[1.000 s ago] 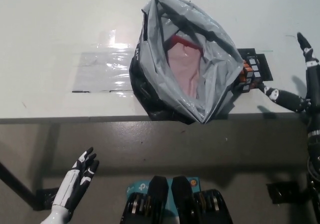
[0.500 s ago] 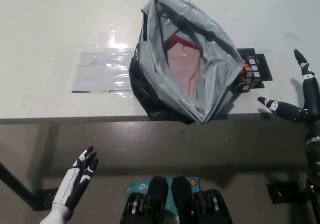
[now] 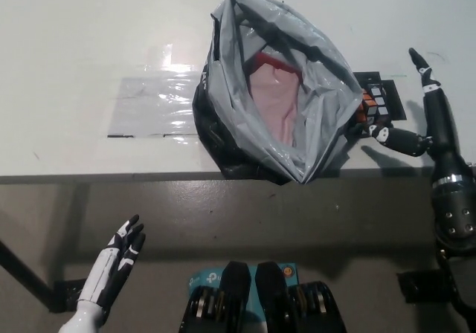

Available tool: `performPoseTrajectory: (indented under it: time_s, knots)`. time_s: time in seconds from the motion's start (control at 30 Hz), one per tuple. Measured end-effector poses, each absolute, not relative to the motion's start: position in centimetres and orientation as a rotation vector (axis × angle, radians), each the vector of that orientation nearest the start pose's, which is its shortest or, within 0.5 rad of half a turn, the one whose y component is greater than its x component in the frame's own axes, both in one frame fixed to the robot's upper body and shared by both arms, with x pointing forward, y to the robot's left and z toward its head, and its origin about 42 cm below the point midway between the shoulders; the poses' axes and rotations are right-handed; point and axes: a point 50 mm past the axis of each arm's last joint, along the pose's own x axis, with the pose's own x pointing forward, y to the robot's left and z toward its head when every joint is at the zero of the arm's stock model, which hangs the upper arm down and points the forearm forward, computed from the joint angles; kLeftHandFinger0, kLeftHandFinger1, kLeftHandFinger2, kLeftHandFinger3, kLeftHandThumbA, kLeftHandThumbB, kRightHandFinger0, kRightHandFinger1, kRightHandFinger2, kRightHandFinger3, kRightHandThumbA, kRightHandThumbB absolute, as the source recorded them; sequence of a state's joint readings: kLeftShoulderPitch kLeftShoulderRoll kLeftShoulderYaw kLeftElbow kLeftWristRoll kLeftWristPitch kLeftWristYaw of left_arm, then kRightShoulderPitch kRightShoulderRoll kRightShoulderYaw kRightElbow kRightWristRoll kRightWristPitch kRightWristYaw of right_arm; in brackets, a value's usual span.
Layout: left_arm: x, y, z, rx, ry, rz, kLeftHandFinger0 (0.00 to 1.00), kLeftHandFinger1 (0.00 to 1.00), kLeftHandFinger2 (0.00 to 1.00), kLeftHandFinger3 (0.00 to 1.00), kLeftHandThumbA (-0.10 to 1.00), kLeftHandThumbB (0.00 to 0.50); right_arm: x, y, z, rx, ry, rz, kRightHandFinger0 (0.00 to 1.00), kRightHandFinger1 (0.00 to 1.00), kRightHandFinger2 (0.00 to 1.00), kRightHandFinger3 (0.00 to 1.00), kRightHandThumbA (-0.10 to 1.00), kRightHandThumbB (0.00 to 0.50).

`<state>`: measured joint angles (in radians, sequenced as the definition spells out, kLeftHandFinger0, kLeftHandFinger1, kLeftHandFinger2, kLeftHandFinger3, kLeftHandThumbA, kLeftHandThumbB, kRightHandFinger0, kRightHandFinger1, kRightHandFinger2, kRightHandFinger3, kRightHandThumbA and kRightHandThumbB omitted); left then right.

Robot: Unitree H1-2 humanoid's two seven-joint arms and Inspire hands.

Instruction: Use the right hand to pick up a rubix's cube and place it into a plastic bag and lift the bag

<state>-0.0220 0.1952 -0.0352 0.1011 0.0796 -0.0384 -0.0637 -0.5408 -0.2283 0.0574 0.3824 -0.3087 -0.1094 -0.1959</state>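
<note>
On white table [image 3: 89, 43], near front edge: grey plastic bag [image 3: 279, 88], mouth gaping wide upward, pink lining or content visible inside, dark underside showing at lower left. Just right of bag, partly hidden by its rim: cube [image 3: 372, 108], resting on a black mat [image 3: 393, 99], orange, white and dark facelets showing. Left of bag, flat on table: clear glossy sheet [image 3: 152, 106], touching the bag's base. At right, over table edge: black right hand [image 3: 420, 125], open, fingers spread, holding nothing; one white-tipped finger [image 3: 383, 134] pointing left, tip just beside or touching the cube's lower corner, contact not certain; another finger [image 3: 420, 65] extending up past the mat's right side, apart from cube. Cube not enclosed, outside the bag. At lower left, below table level, well apart from everything: white left hand [image 3: 119, 262], open, fingers straight and together, idle. Beneath the table edge: grey floor [image 3: 223, 214].
</note>
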Motion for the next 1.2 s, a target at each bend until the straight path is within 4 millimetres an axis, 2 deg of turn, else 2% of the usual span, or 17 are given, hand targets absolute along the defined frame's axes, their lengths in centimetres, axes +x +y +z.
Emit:
performPoseTrajectory:
  time_s: [0.27, 0.37, 0.53, 0.6, 0.67, 0.9, 1.2]
  knots:
    - [28.9, 26.6, 8.0, 0.273, 0.051, -0.099, 0.95, 1.00, 1.00, 1.00, 0.95, 0.174, 46.0, -25.0, 18.5, -0.553, -0.247, -0.084, 1.00, 1.00, 1.00, 1.00, 0.90, 0.498]
    - [29.0, 26.6, 8.0, 0.273, 0.050, -0.099, 0.95, 1.00, 1.00, 1.00, 0.94, 0.165, 46.4, -25.2, 17.7, -0.560, -0.211, -0.080, 1.00, 1.00, 1.00, 1.00, 0.86, 0.491]
    - [29.1, 26.6, 8.1, 0.273, 0.046, -0.099, 0.94, 1.00, 1.00, 1.00, 0.94, 0.170, 47.2, -25.7, 15.7, -0.571, -0.135, -0.072, 1.00, 1.00, 1.00, 1.00, 0.90, 0.500]
    - [29.2, 26.6, 8.2, 0.273, 0.043, -0.099, 0.94, 1.00, 1.00, 1.00, 0.95, 0.172, 47.5, -25.8, 15.2, -0.572, -0.115, -0.069, 1.00, 1.00, 1.00, 1.00, 0.89, 0.500]
    - [29.3, 26.6, 8.3, 0.273, 0.042, -0.099, 0.93, 1.00, 1.00, 1.00, 0.94, 0.177, 47.6, -25.9, 15.1, -0.571, -0.106, -0.069, 1.00, 1.00, 1.00, 1.00, 0.92, 0.500]
    - [29.4, 26.5, 8.4, 0.273, 0.038, -0.099, 0.90, 1.00, 1.00, 1.00, 0.95, 0.183, 48.8, -25.5, 16.0, -0.501, -0.114, -0.083, 1.00, 1.00, 1.00, 1.00, 0.92, 0.500]
    - [29.5, 26.5, 8.5, 0.274, 0.034, -0.100, 0.90, 1.00, 1.00, 1.00, 0.93, 0.179, 49.0, -23.8, 16.7, -0.410, -0.134, -0.066, 1.00, 1.00, 1.00, 1.00, 0.91, 0.500]
